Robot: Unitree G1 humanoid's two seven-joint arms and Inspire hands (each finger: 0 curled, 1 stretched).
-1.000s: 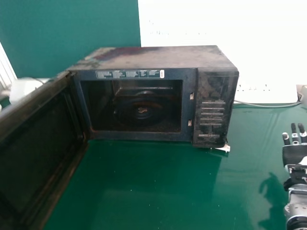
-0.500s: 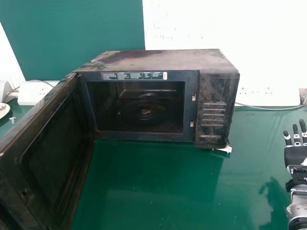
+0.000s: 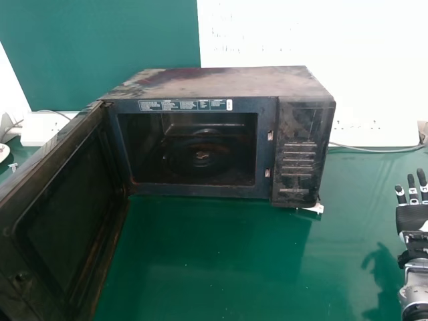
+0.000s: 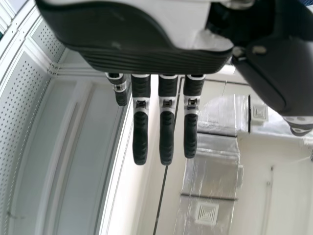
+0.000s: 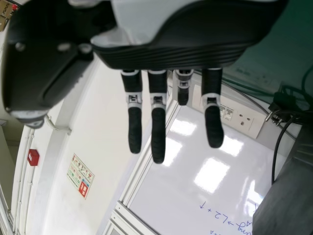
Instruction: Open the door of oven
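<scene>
Find door (image 3: 67, 214) wide open at left, running near from oven (image 3: 221, 81), well left of right hand (image 3: 411, 217), released. Leave any further nudge to left hand (image 4: 140, 132), likewise released, probably better sided.

Right hand (image 3: 409, 217): black with white patch. Left hand (image 4: 146, 56): black, white-grey shell, finely ridged edge; right wrist view has same look. Fingers (image 4: 167, 139) slim, black, textured, white/silver bands, small metal fittings. Left thumb (image 4: 264, 73) and right thumb (image 5: 41, 78) chunky, black, round metal screws, pale tip bands. Right forearm (image 3: 416, 284) silver-grey, black sections near wrist.
</scene>
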